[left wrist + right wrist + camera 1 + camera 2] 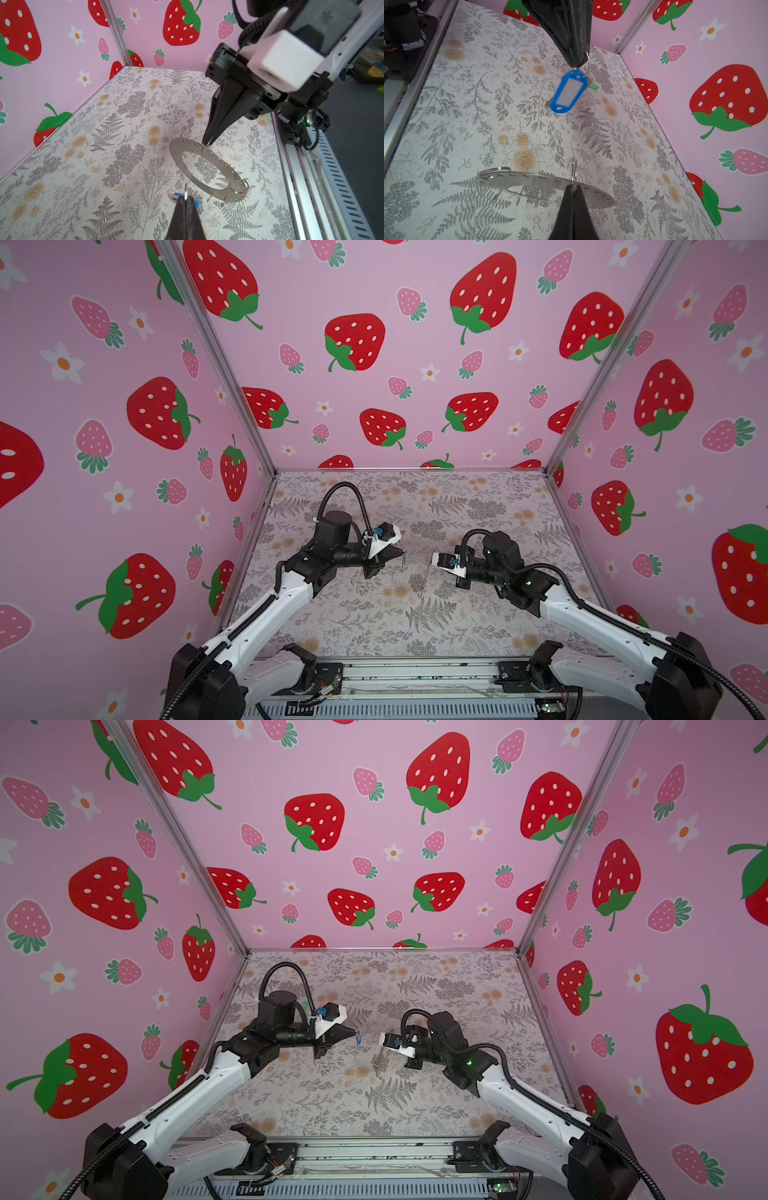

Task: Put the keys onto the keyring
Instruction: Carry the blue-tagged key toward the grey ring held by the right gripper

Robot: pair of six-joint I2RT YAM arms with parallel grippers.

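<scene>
1. My left gripper (578, 62) is pinched shut on a small wire ring (587, 62); the blue key tag (568, 91) hangs from that ring, up off the table (374, 614).
2. My right gripper (207, 141) is pinched shut too; it holds a little ring (206, 146) that goes through a hole at the edge of the keyring (176, 153).
3. The keyring is big, flat and grey, with tiny holes all round; it hangs tilted under my right gripper; I cannot tell if its low edge touches the table.
4. In both top views my two grippers point at each other near the middle of the table; the blue key tag is near the keyring but apart from it.
5. A loose ring (239, 186) hangs on the far side of the keyring.
6. The green key (593, 86) lies on the table past the blue key tag; I see only its green head well.
</scene>
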